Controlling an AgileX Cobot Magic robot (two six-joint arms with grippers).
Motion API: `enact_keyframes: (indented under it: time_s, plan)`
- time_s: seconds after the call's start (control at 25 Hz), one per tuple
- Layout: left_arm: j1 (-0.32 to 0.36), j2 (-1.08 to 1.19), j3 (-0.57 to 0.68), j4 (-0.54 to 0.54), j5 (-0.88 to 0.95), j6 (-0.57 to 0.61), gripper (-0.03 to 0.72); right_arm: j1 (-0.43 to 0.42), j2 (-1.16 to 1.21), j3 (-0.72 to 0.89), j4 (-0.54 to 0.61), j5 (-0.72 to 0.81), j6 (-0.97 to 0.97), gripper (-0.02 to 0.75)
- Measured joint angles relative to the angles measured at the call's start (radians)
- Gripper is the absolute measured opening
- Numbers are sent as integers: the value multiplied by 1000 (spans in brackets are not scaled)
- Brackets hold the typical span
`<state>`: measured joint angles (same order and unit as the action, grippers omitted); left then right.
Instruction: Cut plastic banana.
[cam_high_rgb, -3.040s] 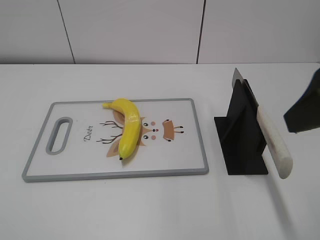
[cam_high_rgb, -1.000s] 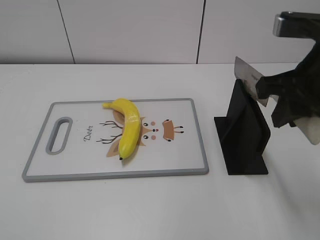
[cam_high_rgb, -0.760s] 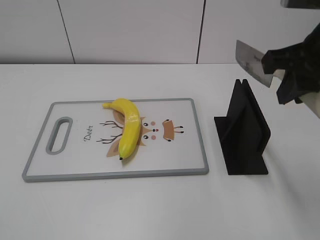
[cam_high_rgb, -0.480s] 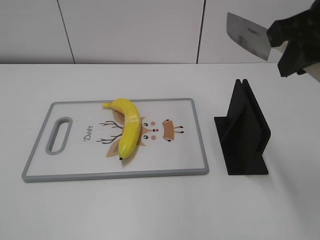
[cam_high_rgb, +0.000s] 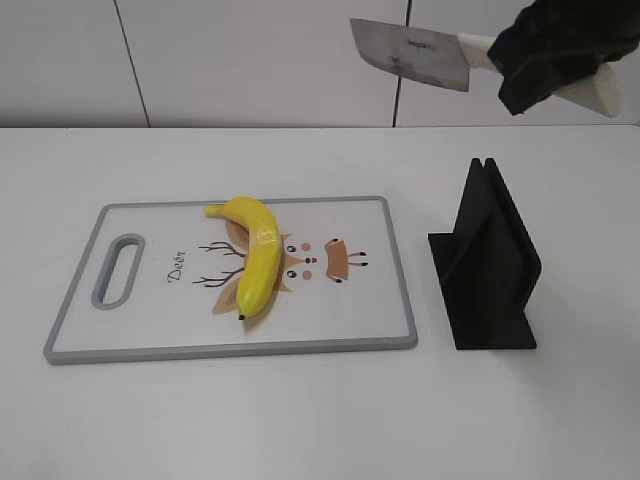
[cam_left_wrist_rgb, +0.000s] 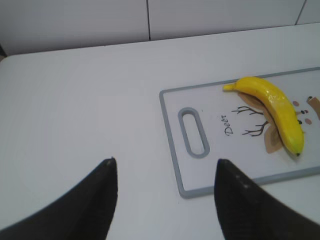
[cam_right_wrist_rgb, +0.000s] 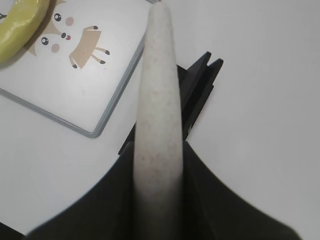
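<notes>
The yellow plastic banana (cam_high_rgb: 255, 255) lies on a white cutting board (cam_high_rgb: 150, 330) with a grey rim; it also shows in the left wrist view (cam_left_wrist_rgb: 277, 107) and at the top left of the right wrist view (cam_right_wrist_rgb: 20, 25). My right gripper (cam_high_rgb: 550, 65) is shut on the cream handle of a cleaver knife (cam_high_rgb: 410, 55) and holds it high in the air, blade pointing left, above and right of the board. The handle (cam_right_wrist_rgb: 157, 125) sits between the jaws. My left gripper (cam_left_wrist_rgb: 165, 200) is open and empty above bare table, left of the board (cam_left_wrist_rgb: 175, 145).
A black knife stand (cam_high_rgb: 490, 265) stands empty on the table right of the board; it shows under the handle in the right wrist view (cam_right_wrist_rgb: 200, 85). A white wall runs along the back.
My right gripper has closed on the knife, lifted it out of the black stand, and carried it up and to the left. The banana and board have not moved.
</notes>
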<state>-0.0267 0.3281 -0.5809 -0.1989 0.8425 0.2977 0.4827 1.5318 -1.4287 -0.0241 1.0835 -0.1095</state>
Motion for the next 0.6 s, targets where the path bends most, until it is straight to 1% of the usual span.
enact_keyframes:
  time_s: [0.2, 0.4, 0.52, 0.6]
  plan:
    - [0, 249, -90, -87, -127, 154, 579, 0, 100, -91, 34, 5, -237, 172]
    - [0, 500, -244, -197, -141, 343, 579, 0, 170, -137, 67, 7, -413, 172]
    - [0, 637, -352, -299, -131, 510, 579, 0, 205, -139, 102, -25, -529, 171]
    - [0, 728, -437, -378, -80, 636, 579, 0, 225, -140, 133, -43, -630, 171]
